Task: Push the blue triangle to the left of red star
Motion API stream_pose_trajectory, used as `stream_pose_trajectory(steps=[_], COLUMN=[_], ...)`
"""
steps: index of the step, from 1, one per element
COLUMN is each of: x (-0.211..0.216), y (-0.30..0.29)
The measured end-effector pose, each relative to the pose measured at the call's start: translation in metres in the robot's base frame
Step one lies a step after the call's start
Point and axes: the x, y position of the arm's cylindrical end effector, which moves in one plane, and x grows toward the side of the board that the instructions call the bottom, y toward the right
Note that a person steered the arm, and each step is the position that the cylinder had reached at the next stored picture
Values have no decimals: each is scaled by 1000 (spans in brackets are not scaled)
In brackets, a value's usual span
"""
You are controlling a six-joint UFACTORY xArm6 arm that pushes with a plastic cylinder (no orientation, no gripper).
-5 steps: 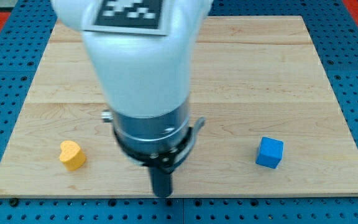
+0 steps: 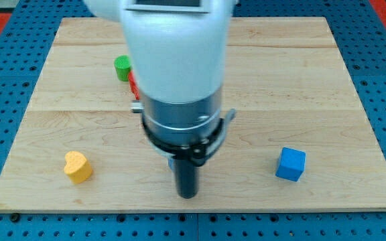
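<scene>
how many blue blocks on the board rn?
2 showing. Blue cube at the view's lower right, in the open. A blue sliver pokes out just left of the rod, above my tip; shape unclear. The arm may hide more.

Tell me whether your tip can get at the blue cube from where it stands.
Probably yes. My tip sits near the board's bottom edge, and the blue cube lies to the view's right with only bare board between them. No other block stands in that path.
</scene>
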Motion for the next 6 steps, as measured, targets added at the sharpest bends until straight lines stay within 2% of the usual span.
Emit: stream_pose_trajectory(steps=[1, 2, 3, 4, 5, 6], x=[-14, -52, -82, -73, -28, -28], y=[-1, -88, -146, -153, -146, -107])
